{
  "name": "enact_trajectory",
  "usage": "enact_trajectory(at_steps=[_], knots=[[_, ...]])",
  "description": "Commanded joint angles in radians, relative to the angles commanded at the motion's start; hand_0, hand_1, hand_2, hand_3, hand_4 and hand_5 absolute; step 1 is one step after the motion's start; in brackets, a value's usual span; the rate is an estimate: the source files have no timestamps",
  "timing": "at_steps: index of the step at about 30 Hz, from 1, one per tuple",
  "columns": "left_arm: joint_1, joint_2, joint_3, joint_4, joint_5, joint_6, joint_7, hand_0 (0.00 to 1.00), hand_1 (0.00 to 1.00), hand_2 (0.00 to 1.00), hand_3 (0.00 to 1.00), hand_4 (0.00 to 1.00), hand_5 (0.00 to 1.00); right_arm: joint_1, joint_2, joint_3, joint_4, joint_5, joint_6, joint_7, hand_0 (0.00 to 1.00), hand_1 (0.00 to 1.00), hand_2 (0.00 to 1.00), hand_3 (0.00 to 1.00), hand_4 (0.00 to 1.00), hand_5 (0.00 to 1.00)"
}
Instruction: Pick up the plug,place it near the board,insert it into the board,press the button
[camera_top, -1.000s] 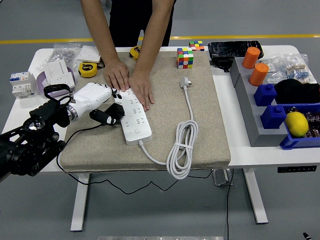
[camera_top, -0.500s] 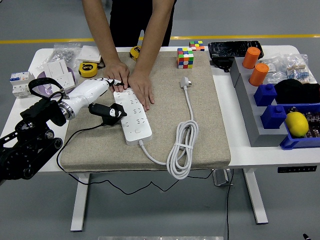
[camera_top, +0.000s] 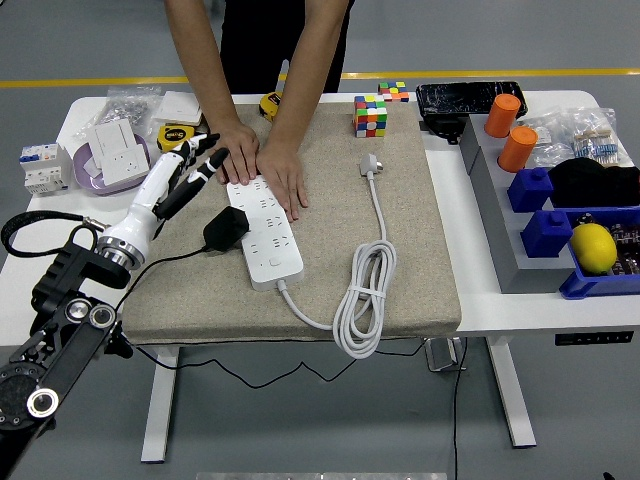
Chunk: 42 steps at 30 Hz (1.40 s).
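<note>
White desk, left side: robot hand (camera_top: 192, 168) holds nothing, fingers loosely extended, black plug (camera_top: 226, 229) beside power strip (camera_top: 264, 228); reaching risks hitting person's hands (camera_top: 262, 162)

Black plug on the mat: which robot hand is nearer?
Left. The left hand is just up-left of the black plug, not touching it. The right hand isn't in view.

- The power strip (camera_top: 265, 233) lies on the mat (camera_top: 400, 250).
- The plug (camera_top: 226, 229) lies just left of it.
- The cube (camera_top: 370, 115) stands behind, at the mat's far edge.
</note>
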<state>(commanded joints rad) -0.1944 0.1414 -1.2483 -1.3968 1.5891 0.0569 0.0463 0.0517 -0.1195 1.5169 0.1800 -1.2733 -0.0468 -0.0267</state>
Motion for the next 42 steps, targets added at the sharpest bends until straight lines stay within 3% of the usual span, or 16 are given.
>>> enact_trajectory(at_steps=[4,13,20,26,42], knots=[[0.048,-0.001,0.008,0.016,0.023,-0.031,0.009,0.944,0.953,0.906,0.891,0.974,0.998,-0.003,-0.001,0.001,0.000,-0.002,0.000,-0.001,0.893,0.818,0.772,0.789,0.998,0.853],[0.047,0.029,0.038,0.051,0.093,-0.035,-0.008,0.951,0.944,0.902,0.877,0.949,0.998,0.003,-0.007,-0.003,0.000,0.002,0.000,0.002,0.890,0.818,0.772,0.789,0.998,0.855],[0.019,0.055,0.085,0.087,0.184,-0.031,-0.017,0.950,0.942,0.898,0.876,0.945,0.998,0.002,-0.008,-0.001,0.000,0.001,0.000,0.000,0.890,0.818,0.772,0.789,0.998,0.858],[-0.008,0.072,0.132,0.113,0.209,-0.032,-0.017,0.950,0.942,0.898,0.875,0.942,0.998,0.004,-0.008,-0.003,0.000,0.002,0.000,0.000,0.891,0.817,0.772,0.789,0.998,0.863],[-0.095,0.119,0.268,0.113,0.272,-0.024,-0.010,0.948,0.934,0.888,0.870,0.940,0.998,0.012,-0.012,-0.004,0.000,0.003,0.000,-0.001,0.890,0.817,0.772,0.789,0.998,0.866]])
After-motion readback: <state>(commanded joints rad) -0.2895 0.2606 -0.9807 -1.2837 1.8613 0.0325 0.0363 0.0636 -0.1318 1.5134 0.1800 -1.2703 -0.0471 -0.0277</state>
